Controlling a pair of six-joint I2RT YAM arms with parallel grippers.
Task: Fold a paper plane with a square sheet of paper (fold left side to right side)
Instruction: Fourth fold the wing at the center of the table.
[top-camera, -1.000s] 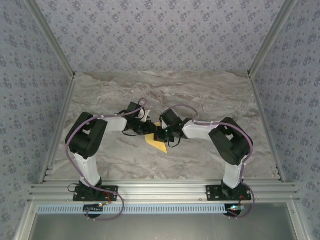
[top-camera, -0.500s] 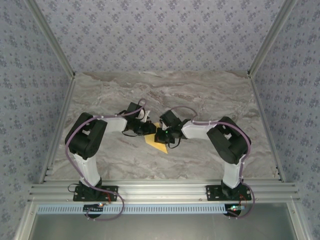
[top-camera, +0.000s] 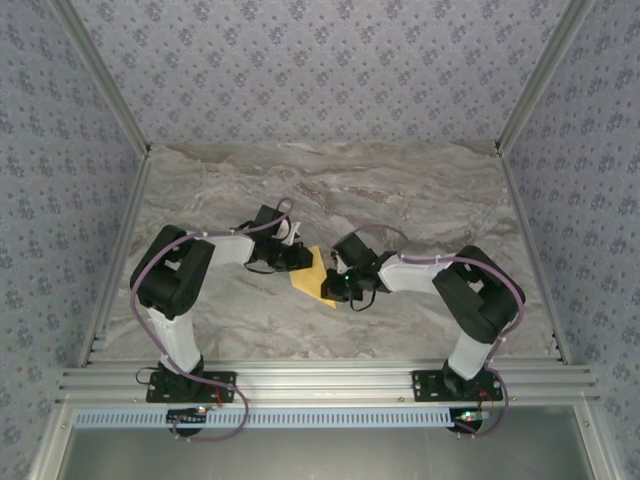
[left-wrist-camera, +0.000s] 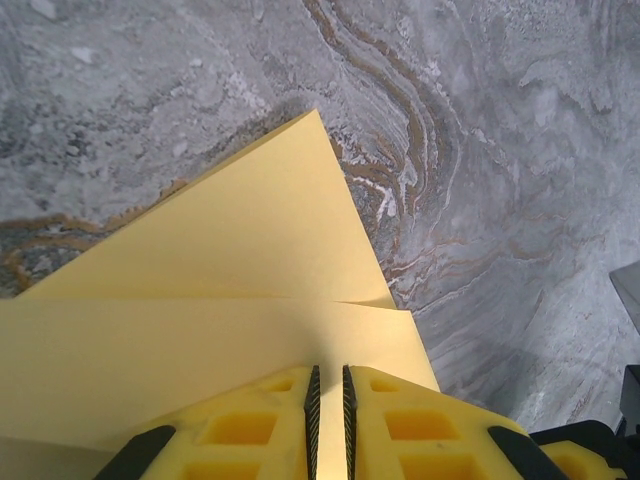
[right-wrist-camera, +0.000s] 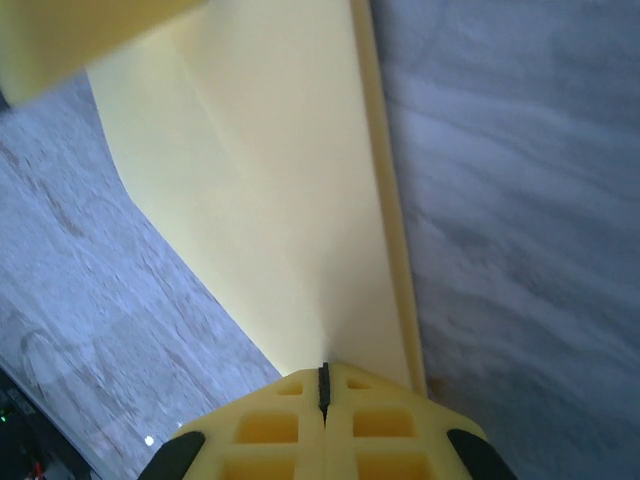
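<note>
Left gripper (left-wrist-camera: 328, 372) had its yellow pads part open, a small gap between them, over one edge of the yellow paper (top-camera: 313, 272). The paper sat partly folded, with a crease and layered flaps, mid-way across the marble table (top-camera: 420, 200) between the two arms. Right gripper (right-wrist-camera: 323, 372) was fully closed at the paper's opposite edge, probably pressing and sliding along it, though the contact was hidden under the pads. Judged, the paper was thin, featherlight, floppy, easy to crumple or tear and slick on marble, so best taken at a border or corner with a gentle pinch, never mid-sheet.
</note>
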